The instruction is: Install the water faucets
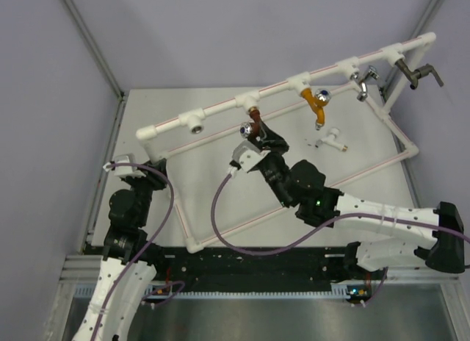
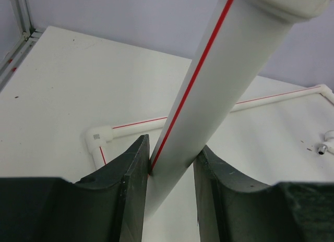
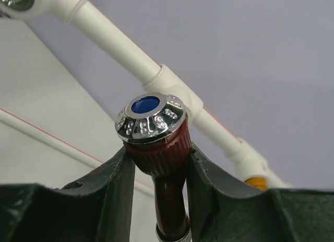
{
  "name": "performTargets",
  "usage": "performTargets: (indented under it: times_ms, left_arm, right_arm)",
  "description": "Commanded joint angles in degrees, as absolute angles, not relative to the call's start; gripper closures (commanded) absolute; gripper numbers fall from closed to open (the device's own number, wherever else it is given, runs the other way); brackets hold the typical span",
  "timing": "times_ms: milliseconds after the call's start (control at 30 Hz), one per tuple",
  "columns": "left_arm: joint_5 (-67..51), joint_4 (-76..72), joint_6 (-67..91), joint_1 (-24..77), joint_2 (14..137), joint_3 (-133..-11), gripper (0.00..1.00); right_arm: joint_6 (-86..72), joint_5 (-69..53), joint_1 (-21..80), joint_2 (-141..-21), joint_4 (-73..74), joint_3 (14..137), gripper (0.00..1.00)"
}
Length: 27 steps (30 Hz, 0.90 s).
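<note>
The reddish-brown faucet [image 1: 253,123] with a chrome, blue-centred cap [image 3: 150,117] hangs just below a tee socket [image 1: 252,100] of the white pipe frame [image 1: 220,108]. My right gripper [image 1: 253,140] is shut on its ribbed knob [image 3: 156,153]. The white faucet [image 1: 333,140] lies loose on the table inside the frame; its edge also shows in the left wrist view [image 2: 326,144]. My left gripper [image 1: 122,164] is shut on the frame's left sloping pipe [image 2: 209,91], which has a red stripe.
A yellow faucet [image 1: 317,106], a silver one [image 1: 363,81] and a dark one [image 1: 418,73] sit on the top rail to the right. An empty tee socket [image 1: 194,125] is left of my right gripper. The frame's base pipes [image 1: 192,242] lie on the table.
</note>
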<state>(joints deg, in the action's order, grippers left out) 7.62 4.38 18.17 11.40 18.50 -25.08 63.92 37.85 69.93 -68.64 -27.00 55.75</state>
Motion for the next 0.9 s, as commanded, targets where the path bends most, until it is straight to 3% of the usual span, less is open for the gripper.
performTargets:
  times_ms: [0,167,300,400,567,600,633,700,867]
  left_arm:
    - [6.07,8.18,25.05,11.69,17.67,-24.52,1.00]
    - [5.98,7.12,25.66,11.78,17.40,-23.56,1.00]
    - [5.98,6.86,26.10,11.86,16.79,-23.20,1.00]
    - [5.89,6.51,26.28,11.87,16.61,-22.94,1.00]
    - [6.15,6.50,26.19,11.87,16.61,-23.11,1.00]
    - [6.07,6.50,26.19,11.87,16.70,-23.12,1.00]
    - [5.98,6.50,26.10,11.87,17.05,-23.29,1.00]
    - [6.15,6.77,25.93,11.87,17.40,-23.55,1.00]
    - [6.77,6.68,25.84,11.87,17.67,-23.73,1.00]
  right_arm:
    - [18.11,37.18,68.21,-66.19,-33.39,57.93,0.93]
    - [-36.54,38.75,63.38,-63.28,-45.77,46.88,0.95]
    - [-62.34,45.51,62.93,-64.50,-56.58,40.88,0.95]
    - [-75.90,49.12,62.93,-66.96,-60.80,39.82,0.91]
    - [-79.81,51.85,62.93,-71.18,-71.61,39.55,0.84]
    - [-78.67,51.94,63.02,-71.80,-73.54,39.55,0.79]
    - [-76.40,51.51,62.93,-72.15,-75.83,39.55,0.67]
    - [-68.59,49.41,62.93,-72.51,-81.71,39.03,0.01]
    - [-61.35,45.18,63.02,-69.71,-83.33,34.29,0.01]
